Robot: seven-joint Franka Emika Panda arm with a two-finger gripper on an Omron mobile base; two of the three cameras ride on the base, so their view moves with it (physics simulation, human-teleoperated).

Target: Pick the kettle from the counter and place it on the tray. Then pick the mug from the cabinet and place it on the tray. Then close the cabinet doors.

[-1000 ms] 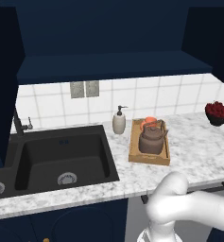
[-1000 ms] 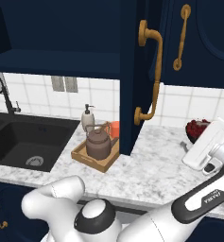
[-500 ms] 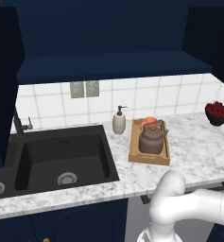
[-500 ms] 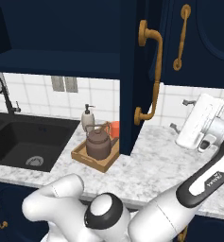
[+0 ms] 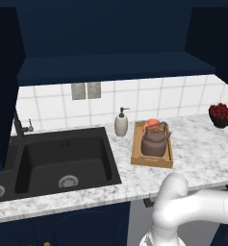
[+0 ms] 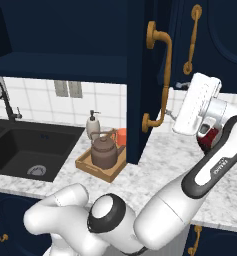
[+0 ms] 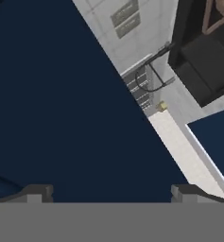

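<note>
One wooden tray [image 5: 152, 161] on the desk [image 5: 202, 153] — holding one kettle [image 5: 154, 141] and one orange mug [image 5: 152, 123]. One soap dispenser [image 5: 121, 123], one bowl of red fruit [image 5: 222, 114]. Fingers [image 7: 182, 192] spread wide, empty — facing the navy cabinet door [image 6: 139, 75].

Kettle [image 5: 155, 142] sits on tray [image 5: 136, 156], mug [image 5: 153, 123] at tray's far end. Soap dispenser [image 5: 121, 123] just left of tray; sink [image 5: 62, 158] further left; fruit bowl [image 5: 223, 114] far right on bench [image 5: 202, 153].

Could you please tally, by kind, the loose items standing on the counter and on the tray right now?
kettle: 1
mug: 1
tray: 1
soap dispenser: 1
bowl of red fruit: 1
Total: 5
</note>
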